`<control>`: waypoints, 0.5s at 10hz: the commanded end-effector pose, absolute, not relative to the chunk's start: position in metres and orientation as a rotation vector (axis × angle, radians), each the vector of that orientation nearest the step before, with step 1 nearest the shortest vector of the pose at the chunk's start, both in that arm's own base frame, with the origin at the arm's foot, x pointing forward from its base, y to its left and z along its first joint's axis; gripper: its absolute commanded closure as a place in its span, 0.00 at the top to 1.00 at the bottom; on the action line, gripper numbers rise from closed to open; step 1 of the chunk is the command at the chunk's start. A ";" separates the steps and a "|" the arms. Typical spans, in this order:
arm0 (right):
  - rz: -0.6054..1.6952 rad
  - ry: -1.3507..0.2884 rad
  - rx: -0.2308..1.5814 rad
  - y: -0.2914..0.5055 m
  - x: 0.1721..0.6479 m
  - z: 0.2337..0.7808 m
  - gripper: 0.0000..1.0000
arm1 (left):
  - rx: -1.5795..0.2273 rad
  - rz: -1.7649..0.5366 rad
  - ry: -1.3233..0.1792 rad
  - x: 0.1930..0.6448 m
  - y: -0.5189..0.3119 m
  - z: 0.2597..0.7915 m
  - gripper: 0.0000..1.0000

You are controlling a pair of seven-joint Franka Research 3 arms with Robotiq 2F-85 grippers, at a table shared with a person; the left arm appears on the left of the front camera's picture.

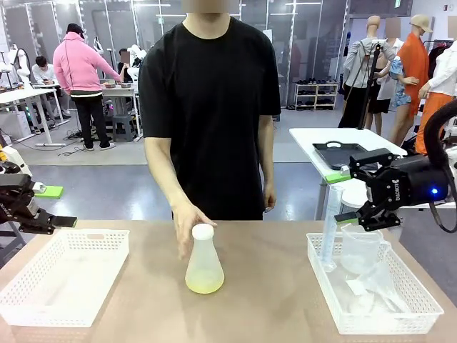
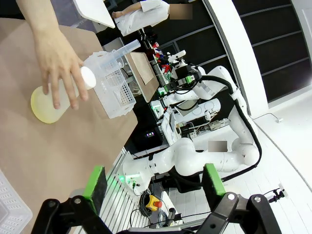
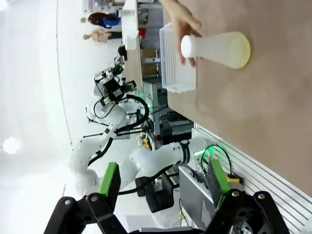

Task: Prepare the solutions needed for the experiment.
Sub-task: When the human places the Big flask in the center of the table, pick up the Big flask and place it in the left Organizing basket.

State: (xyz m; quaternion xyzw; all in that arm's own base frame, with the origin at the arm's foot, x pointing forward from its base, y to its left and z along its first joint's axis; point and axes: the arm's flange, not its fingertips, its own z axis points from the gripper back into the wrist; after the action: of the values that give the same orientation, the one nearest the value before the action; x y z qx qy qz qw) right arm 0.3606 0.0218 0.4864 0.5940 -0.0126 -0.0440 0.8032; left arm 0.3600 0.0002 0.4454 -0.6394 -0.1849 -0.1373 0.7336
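Flask at centre of surface (image 1: 271, 293)
The solutions (image 1: 204, 284) sit in a capped conical flask (image 1: 203, 261), upright, with a person's hand (image 1: 187, 223) at its neck. The left end effector (image 1: 56, 206) and right end effector (image 1: 344, 195) are open and empty.

On the desk (image 1: 271, 300) stands one conical flask (image 1: 203, 254) holding one pool of pale yellow solution (image 1: 204, 284). There are two white baskets, a left basket (image 1: 43, 307) and a right basket (image 1: 385, 321), plus one clear jug (image 1: 360, 246), one graduated cylinder (image 1: 330, 229) and one person's hand (image 1: 187, 221)
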 end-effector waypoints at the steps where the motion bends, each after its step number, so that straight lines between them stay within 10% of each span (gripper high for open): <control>1: -0.074 -0.029 1.293 0.020 0.370 0.486 0.90 | -1.428 -0.308 -0.423 0.362 -0.002 0.447 1.00; 5: -0.090 -0.006 1.280 0.016 0.365 0.483 0.90 | -1.428 -0.308 -0.423 0.362 -0.002 0.447 1.00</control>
State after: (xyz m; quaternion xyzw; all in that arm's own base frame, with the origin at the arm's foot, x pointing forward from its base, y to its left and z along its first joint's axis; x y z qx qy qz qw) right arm 0.3658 0.0157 0.4823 0.5899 -0.0025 -0.0449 0.8062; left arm 0.3600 0.0002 0.4454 -0.6394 -0.1849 -0.1373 0.7336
